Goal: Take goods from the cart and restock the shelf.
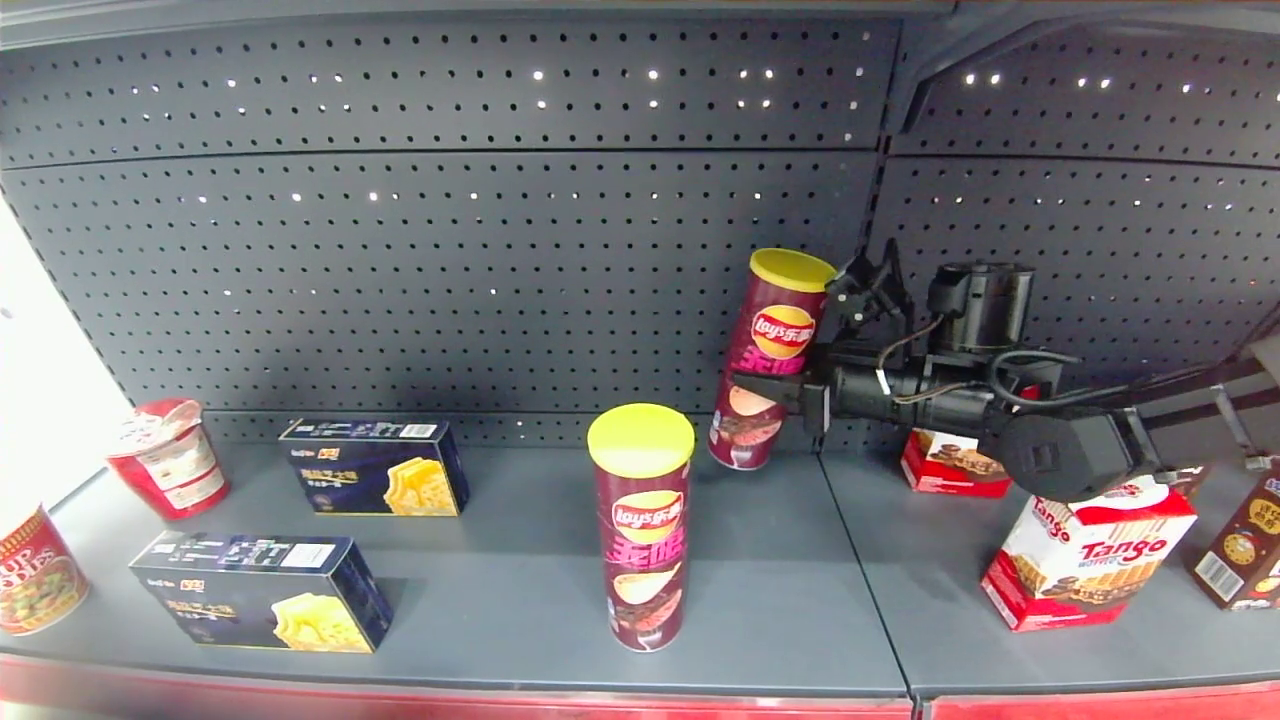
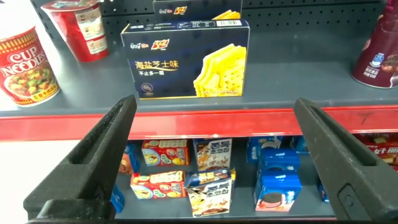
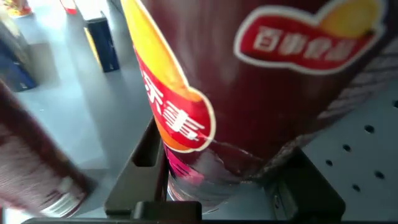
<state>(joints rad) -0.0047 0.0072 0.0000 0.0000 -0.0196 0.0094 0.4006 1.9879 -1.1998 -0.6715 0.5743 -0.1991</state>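
Grey pegboard wall (image 1: 450,250) is seen behind the shelf (image 1: 500,580). At the middle right of the head view, a chip can (image 1: 775,330) with a yellow lid is gripped tight around its middle by the right hand (image 1: 785,388). It is tilted, with the lid leaning right. A second can (image 1: 643,525) is stood upright at the lower middle. The left hand (image 2: 216,106) is spread wide, with nothing in it, in front of the shelf's red edge (image 2: 62,118).

I see my left gripper (image 2: 214,107) spread wide, facing the red front edge of the shelf (image 2: 298,84). A dark blue box (image 2: 186,59) stands upright there, with a noodle cup (image 2: 25,62) near it.
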